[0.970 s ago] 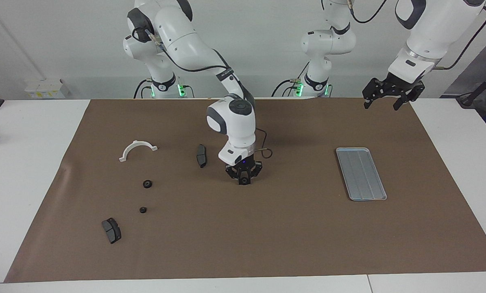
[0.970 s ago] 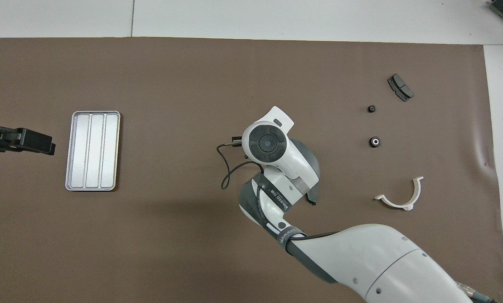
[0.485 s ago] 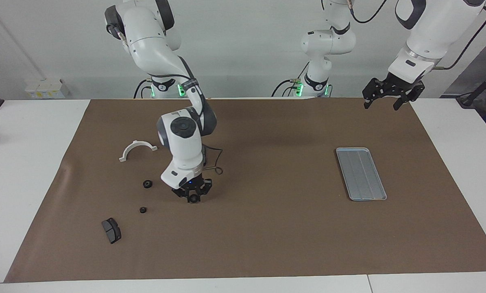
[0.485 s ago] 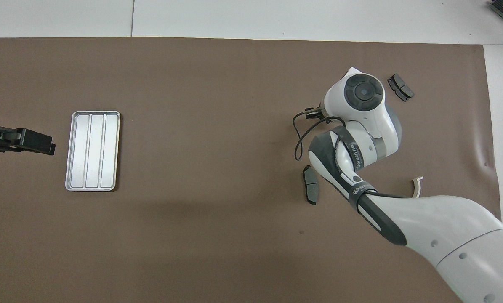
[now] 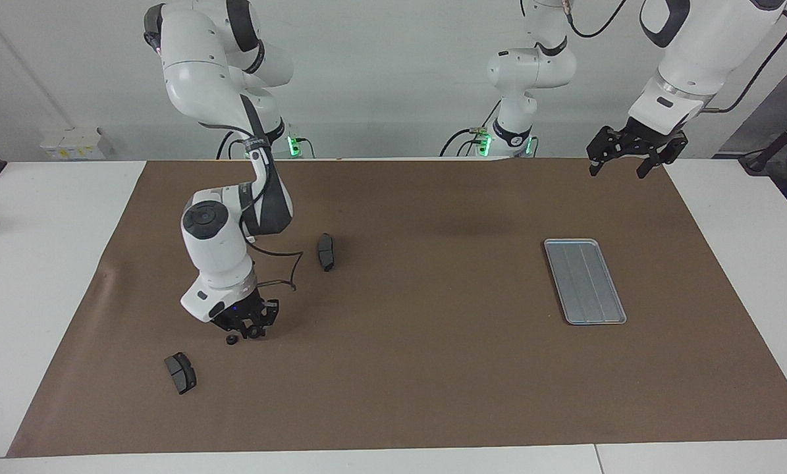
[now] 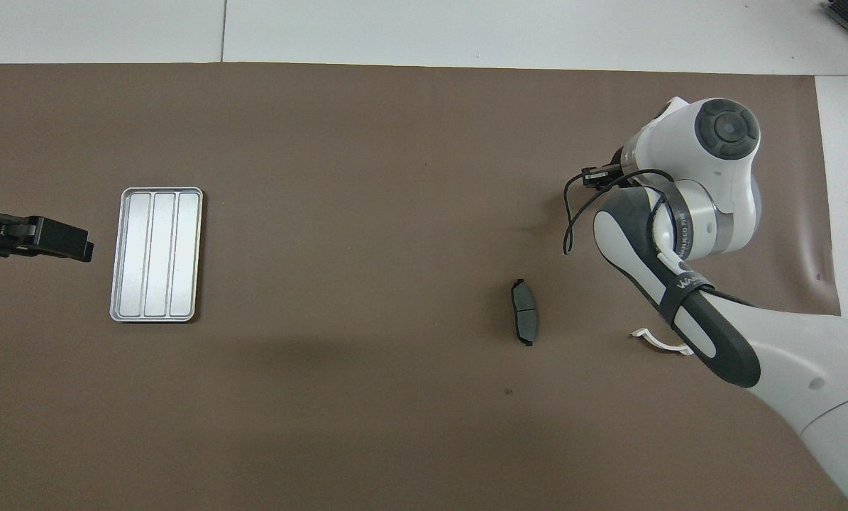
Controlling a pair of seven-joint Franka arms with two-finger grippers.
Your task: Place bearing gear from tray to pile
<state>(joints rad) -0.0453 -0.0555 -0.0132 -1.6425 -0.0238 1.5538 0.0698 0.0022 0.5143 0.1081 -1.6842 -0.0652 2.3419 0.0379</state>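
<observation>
My right gripper (image 5: 251, 329) is low over the brown mat at the right arm's end of the table. It is shut on a small black bearing gear (image 5: 257, 332). One black gear of the pile (image 5: 231, 340) lies on the mat right beside the fingertips. The other pile gear is hidden by the arm. In the overhead view the right wrist (image 6: 723, 135) covers the gripper and the gears. The silver ridged tray (image 5: 584, 281) lies empty at the left arm's end and also shows in the overhead view (image 6: 156, 254). My left gripper (image 5: 620, 164) waits open in the air.
One dark brake pad (image 5: 180, 372) lies farther from the robots than the pile. Another brake pad (image 5: 326, 251) lies toward the table's middle and shows in the overhead view (image 6: 524, 321). A white half-ring (image 6: 654, 341) peeks out beside the right arm.
My right gripper has carried the gear from the table's middle toward the right arm's end and lowered it beside the pile. The left arm has not moved.
</observation>
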